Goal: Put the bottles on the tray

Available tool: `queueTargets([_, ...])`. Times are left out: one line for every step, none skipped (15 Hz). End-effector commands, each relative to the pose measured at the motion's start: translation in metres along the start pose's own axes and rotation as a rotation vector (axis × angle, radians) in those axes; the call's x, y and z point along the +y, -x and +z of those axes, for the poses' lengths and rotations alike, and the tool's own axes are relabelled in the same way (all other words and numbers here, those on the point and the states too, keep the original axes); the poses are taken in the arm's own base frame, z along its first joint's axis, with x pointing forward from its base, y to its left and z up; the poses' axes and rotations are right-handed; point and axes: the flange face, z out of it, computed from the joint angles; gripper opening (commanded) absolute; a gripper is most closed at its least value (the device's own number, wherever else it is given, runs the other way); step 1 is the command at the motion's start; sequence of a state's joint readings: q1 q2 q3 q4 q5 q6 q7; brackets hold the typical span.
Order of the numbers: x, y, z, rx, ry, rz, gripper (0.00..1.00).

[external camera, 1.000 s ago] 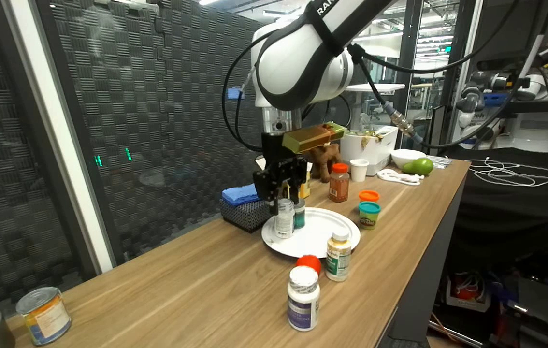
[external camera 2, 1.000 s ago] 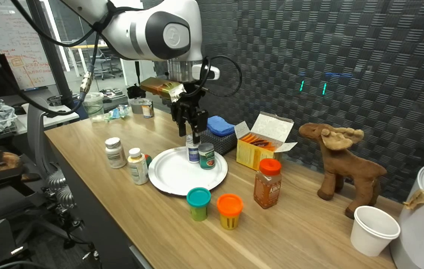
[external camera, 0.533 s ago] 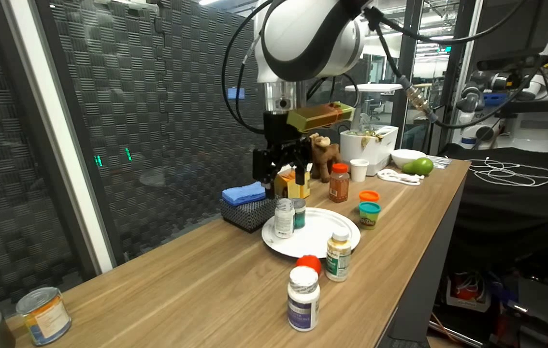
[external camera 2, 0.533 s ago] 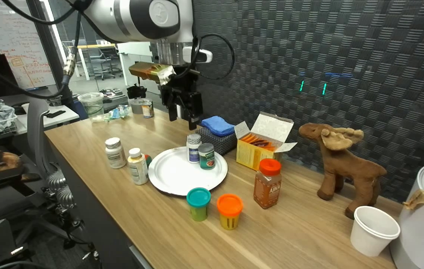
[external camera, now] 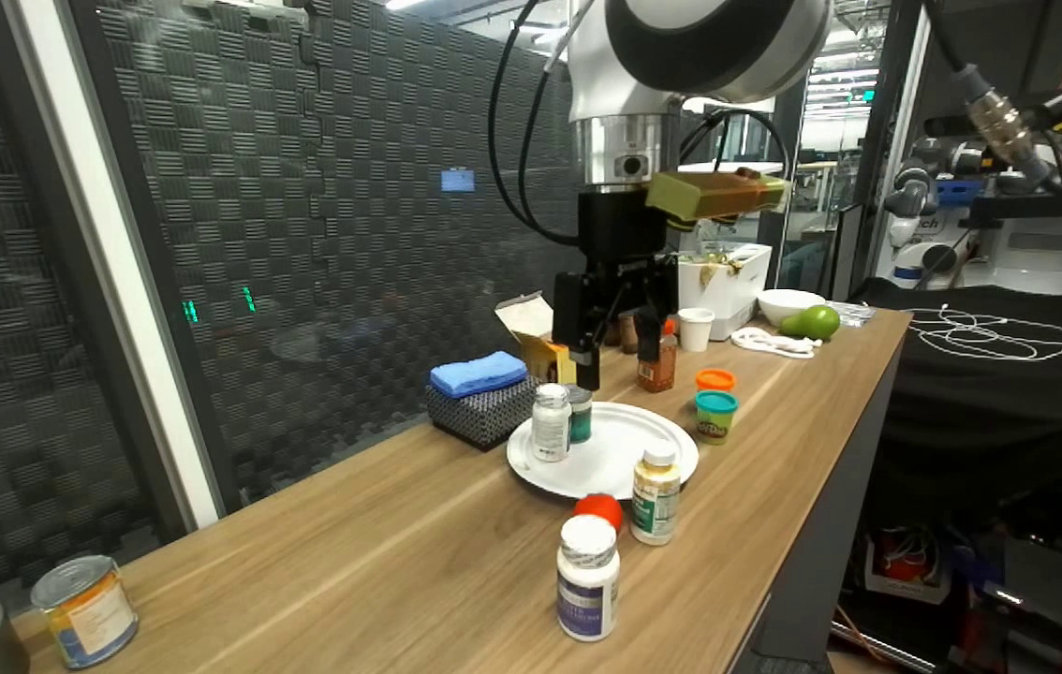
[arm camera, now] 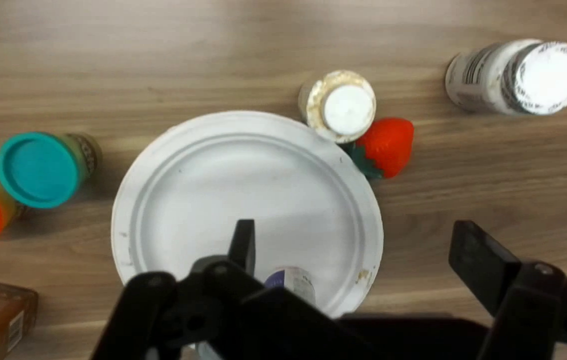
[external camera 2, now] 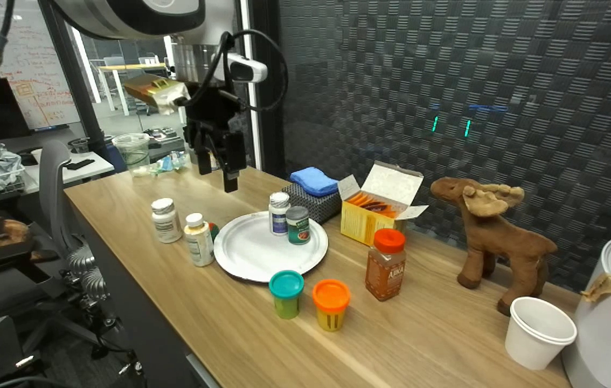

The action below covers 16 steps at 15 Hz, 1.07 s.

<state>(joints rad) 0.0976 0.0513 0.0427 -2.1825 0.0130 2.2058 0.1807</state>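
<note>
- Compared with a second ago, the gripper (external camera 2: 217, 177) stands higher and off toward 10 o'clock in an exterior view, clear of the blue-labelled bottle (external camera 2: 279, 214), which keeps its place.
- Hours below are read in an exterior view around the tray (external camera 2: 251, 253), 12 at its far edge.
- The gripper's fingers (arm camera: 483, 265) point down and are spread wide apart; in the wrist view one shows against the tray, its mate against the wooden table (arm camera: 463, 180).
- On the tray, both upright: the blue-labelled bottle between 12 and 1 o'clock, the green jar (external camera 2: 298, 226) just beside it toward 2; whether they touch I cannot tell.
- Off the tray, also upright: the yellowish bottle (external camera 2: 199, 242) just beside the rim at 9 o'clock, the purple-labelled bottle (external camera 2: 166, 222) farther out, between 9 and 10.
- A red strawberry (arm camera: 393, 142) lies next to the yellowish bottle, at the tray's rim.
- The red-capped jar (external camera 2: 386, 269) stands apart from the tray at 3 o'clock, with a plush moose (external camera 2: 494, 231) beyond it.
- The teal-lidded tub (external camera 2: 286, 295) is between 5 and 6, the orange-lidded tub (external camera 2: 331, 305) between 4 and 5.
- At 2 a yellow box (external camera 2: 362, 223) has its flaps raised; at 1 a blue cloth (external camera 2: 314, 181) lies on a black box (external camera 2: 316, 205).
</note>
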Motion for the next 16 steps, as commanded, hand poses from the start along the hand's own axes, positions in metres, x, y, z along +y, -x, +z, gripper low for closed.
queueTargets([-0.001,0.035,0.009,0.001,-0.013,-0.018,1.0])
queueTargets([-0.001,0.038,0.014,-0.007,-0.003,-0.029,1.0])
queueTargets([-0.002,0.041,0.019,-0.014,0.002,-0.041,1.0])
queueTargets([-0.004,0.042,0.023,-0.019,0.009,-0.053,1.0])
queueTargets([-0.005,0.043,0.027,-0.023,0.015,-0.064,1.0])
queueTargets([-0.006,0.043,0.03,-0.027,0.019,-0.074,1.0])
queueTargets([-0.006,0.042,0.032,-0.024,0.025,-0.083,1.0])
queueTargets([-0.006,0.041,0.034,-0.022,0.028,-0.089,1.0])
queueTargets([-0.006,0.04,0.035,-0.023,0.031,-0.093,1.0])
queueTargets([-0.006,0.038,0.036,-0.024,0.031,-0.095,1.0])
queueTargets([-0.006,0.038,0.037,-0.026,0.032,-0.099,1.0])
queueTargets([-0.005,0.037,0.038,-0.029,0.032,-0.105,0.97])
queueTargets([-0.005,0.037,0.039,-0.034,0.028,-0.11,0.82])
queueTargets([-0.005,0.036,0.041,-0.042,0.027,-0.113,0.72])
queueTargets([-0.004,0.036,0.044,-0.057,0.022,-0.115,0.7])
queueTargets([-0.005,0.036,0.047,-0.072,0.019,-0.122,0.63])
